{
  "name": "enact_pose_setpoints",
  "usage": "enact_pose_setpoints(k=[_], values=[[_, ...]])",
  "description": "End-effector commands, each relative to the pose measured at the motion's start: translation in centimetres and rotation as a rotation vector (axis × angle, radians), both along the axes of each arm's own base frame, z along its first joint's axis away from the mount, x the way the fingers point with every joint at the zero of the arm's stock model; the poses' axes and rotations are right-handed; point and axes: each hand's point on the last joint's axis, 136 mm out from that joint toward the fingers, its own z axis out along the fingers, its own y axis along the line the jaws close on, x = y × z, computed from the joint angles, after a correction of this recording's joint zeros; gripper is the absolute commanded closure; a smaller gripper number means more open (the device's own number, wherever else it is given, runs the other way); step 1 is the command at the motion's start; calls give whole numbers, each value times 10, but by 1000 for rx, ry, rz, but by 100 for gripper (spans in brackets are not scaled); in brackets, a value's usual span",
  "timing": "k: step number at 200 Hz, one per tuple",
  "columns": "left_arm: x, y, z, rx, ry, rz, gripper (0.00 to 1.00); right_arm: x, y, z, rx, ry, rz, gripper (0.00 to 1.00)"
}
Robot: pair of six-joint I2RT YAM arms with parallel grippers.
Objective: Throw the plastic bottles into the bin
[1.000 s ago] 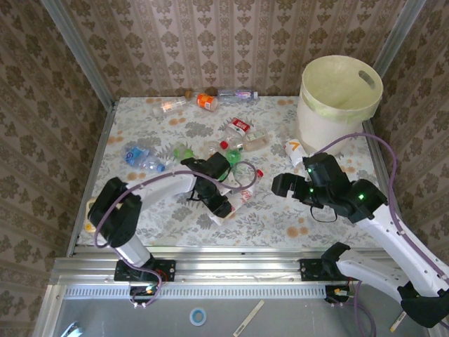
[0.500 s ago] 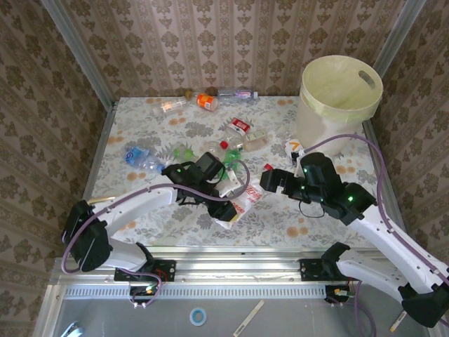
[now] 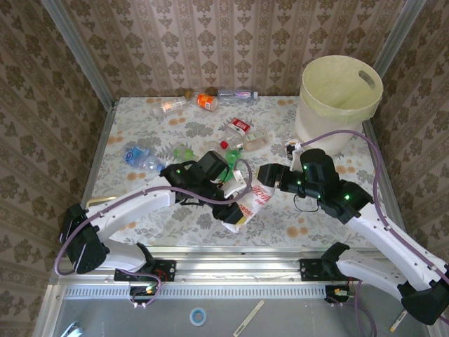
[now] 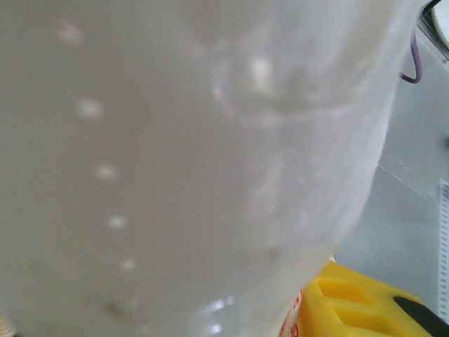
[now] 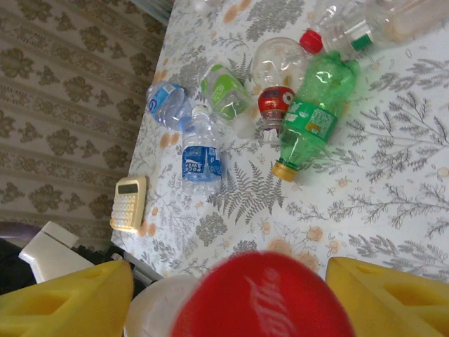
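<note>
My left gripper (image 3: 229, 208) is shut on a clear plastic bottle (image 3: 252, 200) with a red label, held above the table's near middle. In the left wrist view that bottle (image 4: 189, 161) fills the frame, with one yellow fingertip (image 4: 358, 309) at the lower right. My right gripper (image 3: 269, 175) is open at the bottle's upper end. In the right wrist view its yellow fingers (image 5: 393, 298) stand on either side of the red cap (image 5: 263, 298), apart from it. The bin (image 3: 340, 98) stands at the far right. Several more bottles (image 5: 309, 119) lie on the table.
Loose bottles lie mid-table (image 3: 242, 137), at the left (image 3: 140, 158) and along the back wall (image 3: 207, 102); one sits next to the bin (image 3: 293, 149). A yellow calculator (image 5: 128, 203) lies near the table's left edge. Patterned walls close in the table.
My left arm has lifted the red-labelled bottle off the table and carried it right. My right gripper has moved left until its fingers flank the bottle's cap.
</note>
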Motion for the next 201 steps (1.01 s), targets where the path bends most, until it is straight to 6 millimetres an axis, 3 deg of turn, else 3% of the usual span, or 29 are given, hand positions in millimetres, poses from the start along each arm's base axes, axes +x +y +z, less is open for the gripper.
enact_pose_setpoints(k=[1, 25, 55, 67, 83, 101, 121, 164, 201], values=[[-8, -9, 30, -91, -22, -46, 73, 0, 1, -4, 1, 11, -7, 35], [-9, -10, 31, -97, -23, -51, 72, -2, 0, -3, 6, 13, -9, 45], [-6, -12, 34, -101, -37, -38, 69, -5, -3, 7, 16, 8, -15, 76], [-3, -12, 36, -106, -53, -21, 58, -6, -4, 12, 16, 6, -14, 86], [5, -14, 44, -136, -74, 19, 32, -7, -7, 20, 9, -3, -18, 95], [22, -11, 54, -169, -132, 101, 15, -8, -12, 30, -10, -16, -31, 97], [45, -2, 79, -236, -211, 218, 1, -5, -20, 47, -34, -49, -62, 98], [75, 35, 150, -415, -381, 436, 0, 3, -37, 107, -107, -199, -111, 100], [83, 68, 181, -468, -491, 568, 0, 16, -61, 189, -223, -437, -192, 100]])
